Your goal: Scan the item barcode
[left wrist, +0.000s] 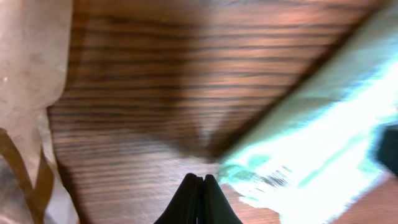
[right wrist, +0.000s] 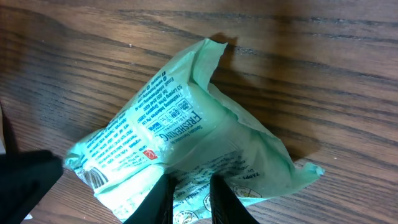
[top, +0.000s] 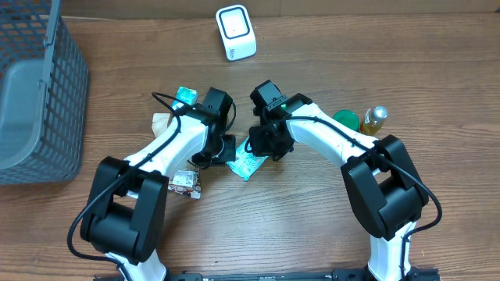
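Left gripper [left wrist: 198, 198] clenched on nothing just left of the crinkly, glossy green packet [top: 248, 162] lying mid-table, right gripper [right wrist: 189, 202] narrowly parted astride its soft edge, grip can't be told; best pinch a seam, keeping the barcode [right wrist: 93, 178] flat toward the far white scanner [top: 236, 33].

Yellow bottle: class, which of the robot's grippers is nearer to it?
Right. The right gripper is over the green packet mid-table, on the yellow bottle side; the left gripper sits at the packet's opposite edge, farther away.
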